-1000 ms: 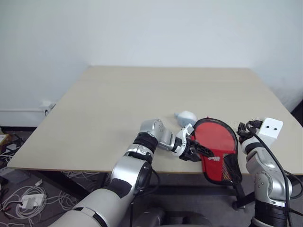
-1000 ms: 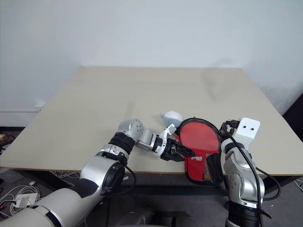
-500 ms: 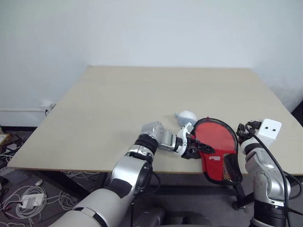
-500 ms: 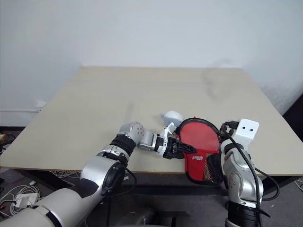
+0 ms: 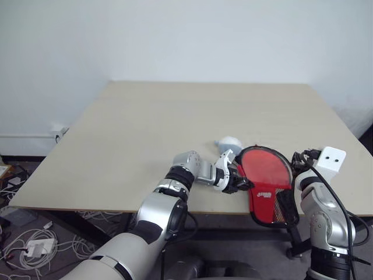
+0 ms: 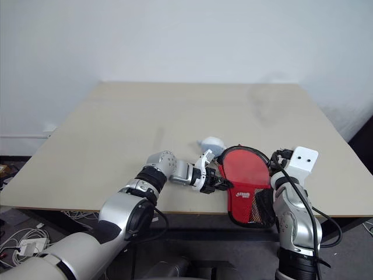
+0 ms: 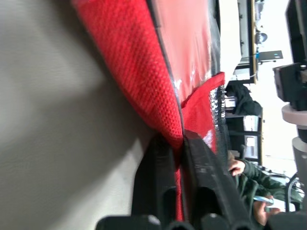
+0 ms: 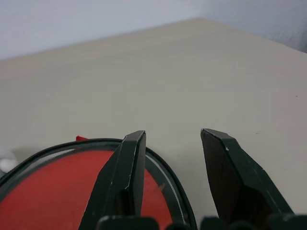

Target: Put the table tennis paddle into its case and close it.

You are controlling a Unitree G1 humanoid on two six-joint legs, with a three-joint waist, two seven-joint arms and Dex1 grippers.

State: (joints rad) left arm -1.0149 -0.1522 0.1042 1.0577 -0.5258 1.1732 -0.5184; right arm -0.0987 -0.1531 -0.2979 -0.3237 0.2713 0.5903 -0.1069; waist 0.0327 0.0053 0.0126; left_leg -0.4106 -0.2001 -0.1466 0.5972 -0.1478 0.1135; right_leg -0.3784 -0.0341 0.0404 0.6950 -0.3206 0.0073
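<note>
- I see the case (image 5: pixel 267 185) at the near right edge of the table (image 5: pixel 175 128), roughly 5 o'clock from the table's middle. Round end rests on the tabletop; narrow end hangs past the near edge.
- Case shows a red face with a black rim and a small white logo (image 5: pixel 260 194). Black mesh pocket (image 5: pixel 284 207) sits on the overhanging part.
- In the left wrist view a smooth red surface (image 7: pixel 184 43) lies inside the woven red flap (image 7: pixel 139 72). I cannot tell whether it is the table tennis paddle's rubber or the case's lining.
- Left gripper (image 5: pixel 240 182) reaches in from 9 o'clock of the case. Its fingers (image 7: pixel 158 191) are pinched together on the case's red fabric edge, with the cloth running between them.
- Right gripper (image 8: pixel 175 163) sits at 3 o'clock of the case, just beside the round end. Its fingers (image 8: pixel 125 177) stand apart with nothing between them; one overlaps the case's black rim in the right wrist view, contact unclear.
- Small grey-white roundish object (image 5: pixel 229 143) lies on the table at about 11 o'clock of the case, just beside the left gripper's wrist.
- A seated person (image 7: pixel 244 175) appears in the background of the left wrist view.
</note>
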